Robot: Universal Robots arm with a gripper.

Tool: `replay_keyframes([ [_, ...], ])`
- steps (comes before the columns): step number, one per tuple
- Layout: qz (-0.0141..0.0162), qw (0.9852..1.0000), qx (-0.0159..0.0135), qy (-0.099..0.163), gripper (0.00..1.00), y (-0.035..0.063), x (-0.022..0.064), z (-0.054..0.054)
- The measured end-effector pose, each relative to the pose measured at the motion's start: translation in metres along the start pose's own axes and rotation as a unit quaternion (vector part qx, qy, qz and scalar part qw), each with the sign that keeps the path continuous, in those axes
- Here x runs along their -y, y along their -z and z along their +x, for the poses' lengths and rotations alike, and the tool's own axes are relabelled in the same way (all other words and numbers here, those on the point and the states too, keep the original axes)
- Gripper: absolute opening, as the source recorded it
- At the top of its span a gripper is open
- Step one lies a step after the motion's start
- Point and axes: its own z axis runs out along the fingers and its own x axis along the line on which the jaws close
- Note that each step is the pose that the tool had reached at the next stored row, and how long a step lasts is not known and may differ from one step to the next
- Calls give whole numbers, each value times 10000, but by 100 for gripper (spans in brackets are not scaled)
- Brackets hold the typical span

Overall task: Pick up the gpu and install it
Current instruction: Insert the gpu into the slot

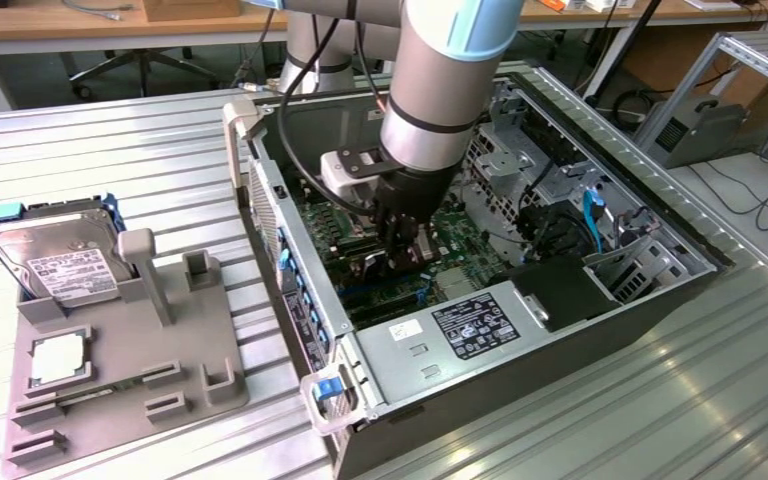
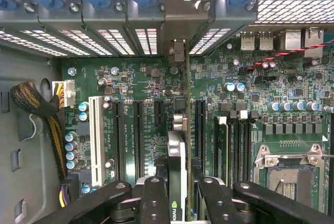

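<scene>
Gripper (image 2: 178, 186) nearly closed, clamped on gpu (image 2: 177, 153). Card stands on edge between the fingers, inside case (image 1: 267, 215), over motherboard (image 2: 146, 78). Long axis runs straight ahead, parallel to black slots (image 2: 139, 135). Far end toward rear vents (image 2: 146, 38).

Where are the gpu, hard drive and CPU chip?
gpu (image 2: 176, 153): wrist view, pale edge of the card.
hard drive (image 1: 64, 268): exterior view, white label.
CPU chip (image 1: 57, 358): exterior view, silver top.

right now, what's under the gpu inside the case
Under the gpu lies the green motherboard, with black expansion slots running on either side. The card, seen edge-on, covers whatever slot sits directly beneath it, so that part cannot be seen.
</scene>
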Motion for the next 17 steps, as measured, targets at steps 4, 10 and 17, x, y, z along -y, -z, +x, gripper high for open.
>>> replay_keyframes([
  [4,1,10000,2,0,27,-2,-1,0],
  [10,1,10000,1,1,27,-7,-8,0],
  [17,2,10000,1,1,27,-15,-22,-11],
])
